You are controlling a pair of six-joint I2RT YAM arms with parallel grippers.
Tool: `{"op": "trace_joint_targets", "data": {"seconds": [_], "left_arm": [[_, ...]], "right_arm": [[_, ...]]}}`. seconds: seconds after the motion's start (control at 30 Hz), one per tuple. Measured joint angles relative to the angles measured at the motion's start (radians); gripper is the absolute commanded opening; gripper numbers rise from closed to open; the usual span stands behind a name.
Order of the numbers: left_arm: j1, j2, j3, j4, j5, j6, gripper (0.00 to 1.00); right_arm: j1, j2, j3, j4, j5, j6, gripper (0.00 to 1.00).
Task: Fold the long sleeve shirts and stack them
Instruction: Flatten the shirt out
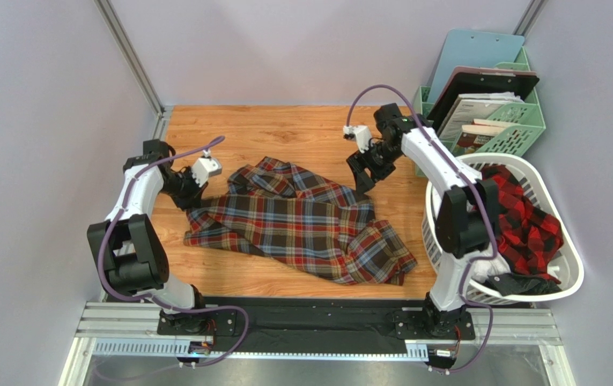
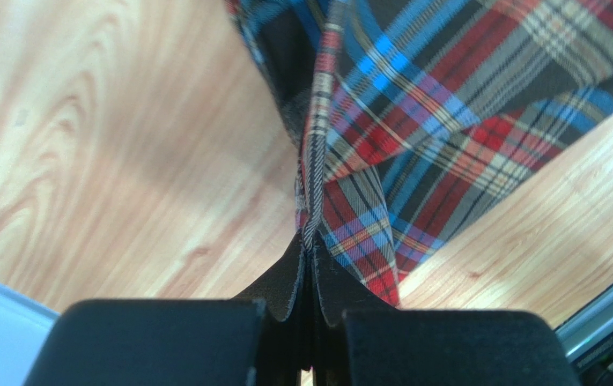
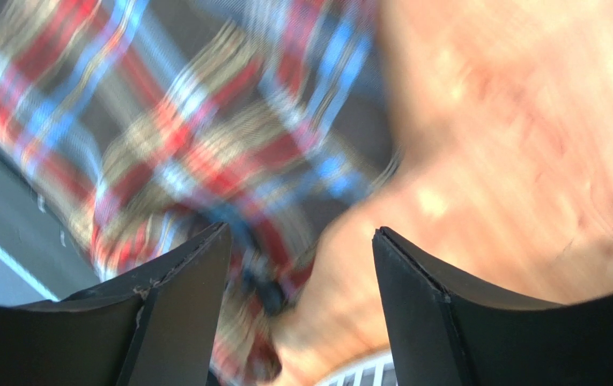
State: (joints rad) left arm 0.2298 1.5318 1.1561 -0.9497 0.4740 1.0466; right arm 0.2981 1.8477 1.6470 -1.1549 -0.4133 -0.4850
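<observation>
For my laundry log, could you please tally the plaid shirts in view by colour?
Brown-olive tartan shirt, on the table: 1
Red-and-black check shirt, in the white basket: 1
Total: 2

Even brightness; right wrist view seemingly motion-blurred
</observation>
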Motion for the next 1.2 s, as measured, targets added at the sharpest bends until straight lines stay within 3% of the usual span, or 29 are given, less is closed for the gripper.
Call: {"op": "trace_joint_targets", "data": {"seconds": [0.17,0.37,0.63,0.73,0.8,0.83,0.87,0.9,0.93,1.2], "left_arm": [[0.0,-0.004,-0.069,-0.009,-0.031,0.068,0.0],[0.0,-0.012,-0.105,-0.011,-0.043,0.097,0.0],[0.0,-0.014,-0.111,-0.001,-0.047,0.102,0.0],[0.0,-0.014,-0.111,0.003,-0.046,0.1,0.0],[0.0,-0.013,-0.111,0.005,-0.046,0.096,0.0],[0.0,-0.013,-0.11,0.005,-0.045,0.092,0.0],[0.0,-0.013,-0.109,0.005,-0.045,0.089,0.0],[0.0,-0.013,-0.108,0.005,-0.044,0.084,0.0],[0.0,-0.012,-0.106,0.006,-0.042,0.081,0.0],[0.0,0.016,-0.058,0.012,-0.03,0.023,0.0]], "right_arm": [[0.007,0.255,0.237,0.07,0.001,0.151,0.72],[0.027,0.44,0.408,0.123,0.004,0.246,0.76],[0.106,0.566,0.505,0.241,0.005,0.322,0.78],[0.132,0.618,0.54,0.277,0.006,0.338,0.74],[0.146,0.639,0.568,0.293,-0.006,0.346,0.66],[0.151,0.644,0.573,0.302,-0.02,0.351,0.55],[0.154,0.647,0.574,0.304,-0.03,0.352,0.24],[0.158,0.652,0.574,0.303,-0.045,0.357,0.07],[0.159,0.657,0.574,0.301,-0.058,0.354,0.0],[0.082,0.644,0.65,0.209,-0.078,0.346,0.0]]}}
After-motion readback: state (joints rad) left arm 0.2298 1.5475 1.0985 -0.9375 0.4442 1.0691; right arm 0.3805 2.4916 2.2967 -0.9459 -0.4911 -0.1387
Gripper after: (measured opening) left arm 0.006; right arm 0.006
